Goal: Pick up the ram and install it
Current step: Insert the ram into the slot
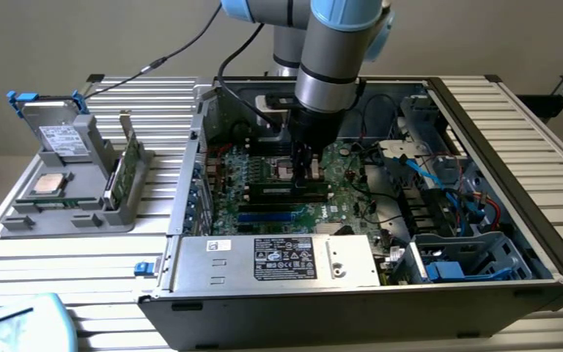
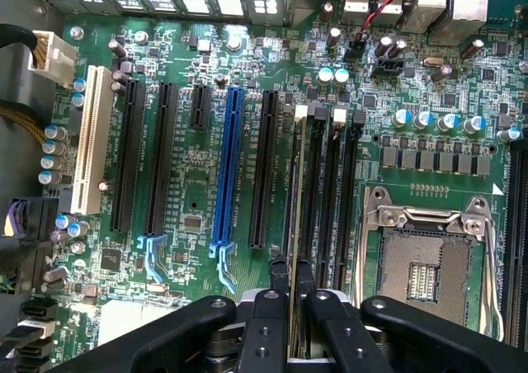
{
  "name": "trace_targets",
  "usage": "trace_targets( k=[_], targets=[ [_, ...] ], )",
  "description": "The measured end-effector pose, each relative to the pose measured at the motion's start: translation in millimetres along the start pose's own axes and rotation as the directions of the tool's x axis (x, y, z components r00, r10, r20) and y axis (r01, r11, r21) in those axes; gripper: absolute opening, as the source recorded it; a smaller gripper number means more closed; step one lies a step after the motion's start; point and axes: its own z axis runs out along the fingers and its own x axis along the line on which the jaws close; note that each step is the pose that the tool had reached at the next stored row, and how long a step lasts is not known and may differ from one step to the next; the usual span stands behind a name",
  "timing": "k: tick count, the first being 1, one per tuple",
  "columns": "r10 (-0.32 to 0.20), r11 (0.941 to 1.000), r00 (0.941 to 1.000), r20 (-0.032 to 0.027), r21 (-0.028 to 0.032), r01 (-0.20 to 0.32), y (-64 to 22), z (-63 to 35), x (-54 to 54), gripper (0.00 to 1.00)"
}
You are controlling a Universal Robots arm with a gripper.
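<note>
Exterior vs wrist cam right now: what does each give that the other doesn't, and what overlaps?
Exterior: the arm down inside the open computer case, the power supply at the case front, and a grey holder with a drive on the exterior view's left.
Wrist: the ram edge-on between the fingers, lined up along a memory slot, and a blue slot.
Both: gripper, motherboard, processor socket.

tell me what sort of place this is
Probably a robotics lab or test bench for computer assembly: an open computer case sits on a slatted metal table, a grey parts fixture stands beside it, and the gripper holds the ram over the motherboard.
</note>
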Motion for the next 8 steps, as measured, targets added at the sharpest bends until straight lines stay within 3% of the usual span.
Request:
trace_targets(
  k=[8],
  targets=[
    [0.013, 0.9999, 0.9999, -0.0023, -0.001, -0.013, -0.1, 0.0, -0.9, 0.14]
  ],
)
